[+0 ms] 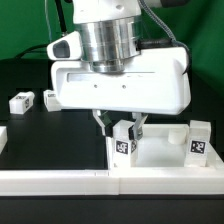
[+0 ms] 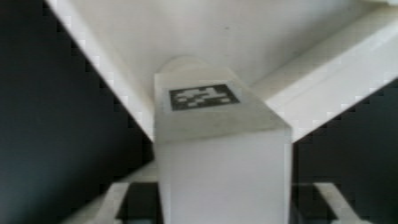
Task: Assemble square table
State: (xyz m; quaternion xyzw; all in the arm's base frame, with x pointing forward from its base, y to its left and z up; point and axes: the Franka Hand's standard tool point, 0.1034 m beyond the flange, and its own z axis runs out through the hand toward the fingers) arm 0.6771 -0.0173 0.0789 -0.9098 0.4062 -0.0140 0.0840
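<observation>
My gripper [image 1: 121, 130] hangs low over the near corner of the white square tabletop [image 1: 165, 160]. It is shut on a short white leg [image 1: 123, 146] with a black-and-white tag, one finger on each side. The leg stands upright at the tabletop's corner. In the wrist view the same leg [image 2: 217, 150] fills the middle, tag showing, between my gripper's [image 2: 230, 205] two fingers, with white tabletop rims [image 2: 107, 50] running off behind it. A second tagged leg [image 1: 200, 140] stands upright on the tabletop at the exterior view's right.
Two more tagged white legs [image 1: 22, 101] [image 1: 50, 97] lie on the black table at the exterior view's left. A long white rail [image 1: 60, 183] runs along the front edge. A green backdrop stands behind.
</observation>
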